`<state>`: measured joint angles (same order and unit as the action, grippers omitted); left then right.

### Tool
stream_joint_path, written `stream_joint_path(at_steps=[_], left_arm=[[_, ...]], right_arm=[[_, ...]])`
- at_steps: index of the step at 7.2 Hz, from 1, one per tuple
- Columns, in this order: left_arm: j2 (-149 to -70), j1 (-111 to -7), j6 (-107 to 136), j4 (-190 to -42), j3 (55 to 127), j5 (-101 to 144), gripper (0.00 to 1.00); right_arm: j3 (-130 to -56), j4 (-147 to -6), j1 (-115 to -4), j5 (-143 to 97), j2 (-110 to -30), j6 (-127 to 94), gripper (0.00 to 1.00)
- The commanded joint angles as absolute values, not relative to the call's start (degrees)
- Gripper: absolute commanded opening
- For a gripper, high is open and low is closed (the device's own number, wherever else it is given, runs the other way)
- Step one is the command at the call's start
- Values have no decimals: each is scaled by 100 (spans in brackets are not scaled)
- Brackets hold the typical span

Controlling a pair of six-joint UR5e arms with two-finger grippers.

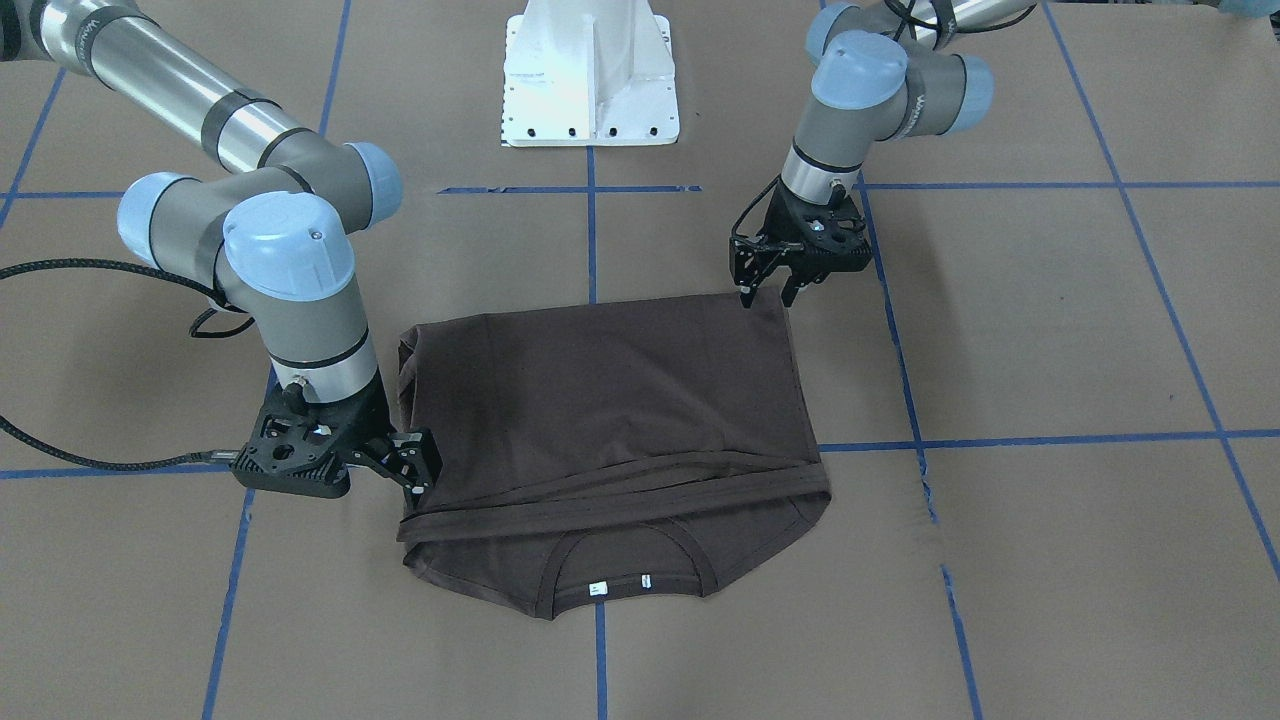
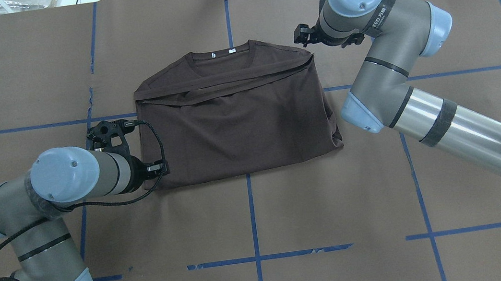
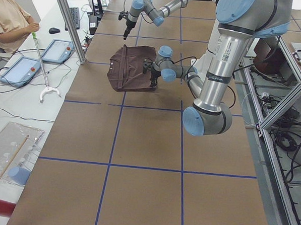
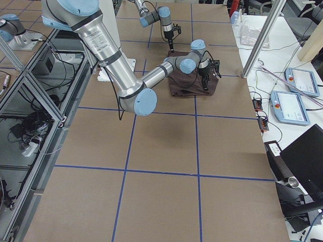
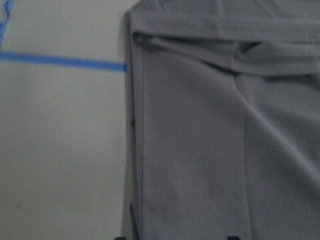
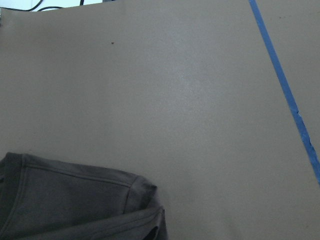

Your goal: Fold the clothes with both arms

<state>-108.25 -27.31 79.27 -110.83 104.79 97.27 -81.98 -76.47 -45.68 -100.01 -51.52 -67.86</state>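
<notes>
- The T-shirt (image 1: 600, 410) is laid flat at the middle of the front-facing view, on the brown paper-covered table (image 1: 1050, 330).
- The dark brown cloth is seen doubled over itself, with a folded band running across its lower part in that view.
- The ribbed collar (image 1: 620, 560) is turned toward the bottom of the frame, and two white neck tags (image 1: 600, 588) are shown inside it.
- The left gripper (image 1: 768, 290) is held at the shirt's upper right corner in the front-facing view. Its fingers (image 1: 746, 292) are spread apart, one on each side of the corner, and no cloth is seen pinched between them.
- In the left wrist view the shirt's side edge is seen running down the frame, with two dark tips set wide apart at the bottom edge.
- The right gripper (image 1: 418, 470) is held tilted above the table near the shirt's left edge in the front-facing view, just beside the folded band. Its jaws are spread.
- In the right wrist view only a shoulder corner of the shirt is shown, at the lower left, on bare paper.
- Blue tape lines (image 1: 1020, 438) are marked across the table.
</notes>
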Motion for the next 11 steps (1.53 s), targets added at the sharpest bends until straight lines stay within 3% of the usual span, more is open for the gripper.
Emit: stream_joint_path(at_steps=[1, 8, 10, 11], left_arm=[[-10802, -2593, 8060, -11066, 10398, 9659, 59], [-10793, -2575, 8033, -11004, 10292, 9633, 59], [-10811, -2549, 8042, -11004, 10292, 9642, 0], [-10802, -2549, 8033, -11004, 10292, 9642, 0]], right_arm=[[-8218, -7646, -4570, -10002, -5150, -6785, 100], [-8209, -7646, -4570, -9993, -5186, -6785, 100], [-8209, -7646, -4570, -9993, -5194, -6785, 100], [-8209, -7646, -4562, -9993, -5194, -6785, 100]])
